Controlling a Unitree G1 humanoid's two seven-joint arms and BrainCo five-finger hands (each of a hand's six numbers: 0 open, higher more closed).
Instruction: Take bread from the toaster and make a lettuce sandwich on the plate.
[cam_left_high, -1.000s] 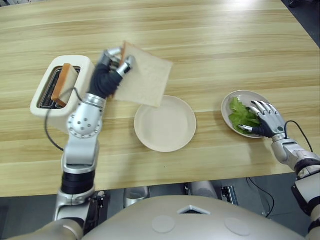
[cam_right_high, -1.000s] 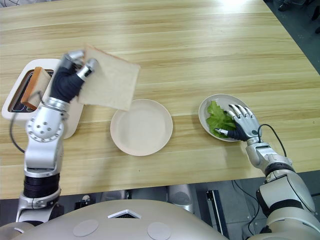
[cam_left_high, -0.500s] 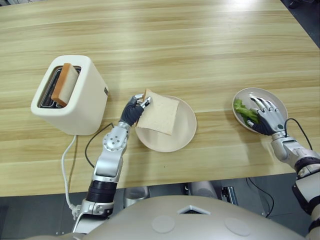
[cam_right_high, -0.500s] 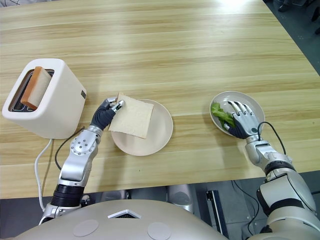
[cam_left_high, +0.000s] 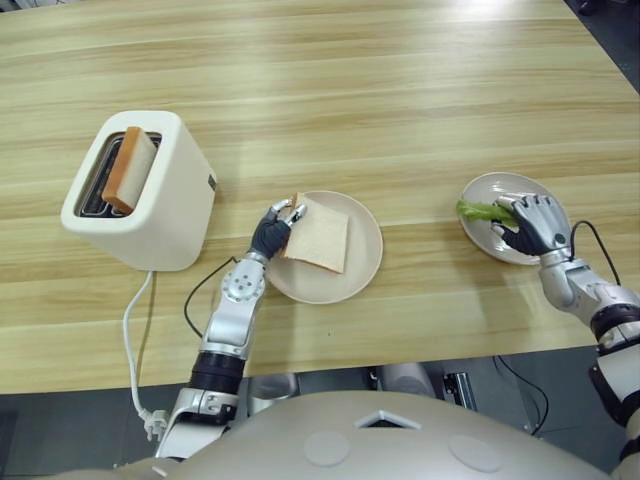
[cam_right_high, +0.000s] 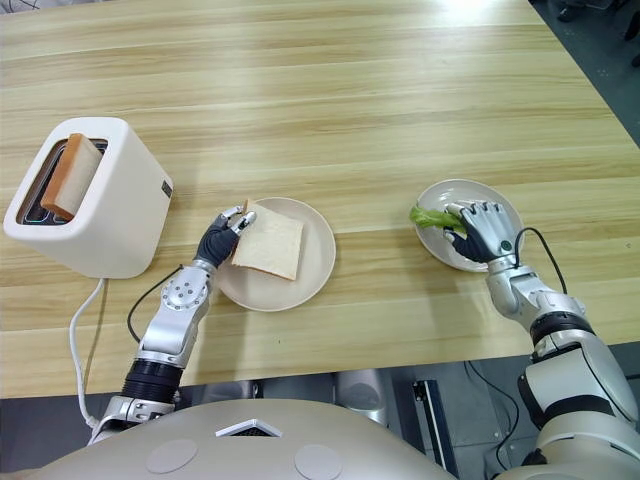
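Left hand (cam_left_high: 271, 233) pinches bread (cam_left_high: 321, 233) at plate (cam_left_high: 362, 266) rim.
Right hand (cam_left_high: 538, 222) clutches lettuce (cam_left_high: 477, 210) at dish (cam_left_high: 489, 241) edge; open table (cam_left_high: 420, 120) between.

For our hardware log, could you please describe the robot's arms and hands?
Both arms are silver-grey metal segments with round joint caps and black bands. The left hand looks dark with silvery fingers; the right hand has a silver back and a dark palm side. A thin black cable loops beside each forearm.
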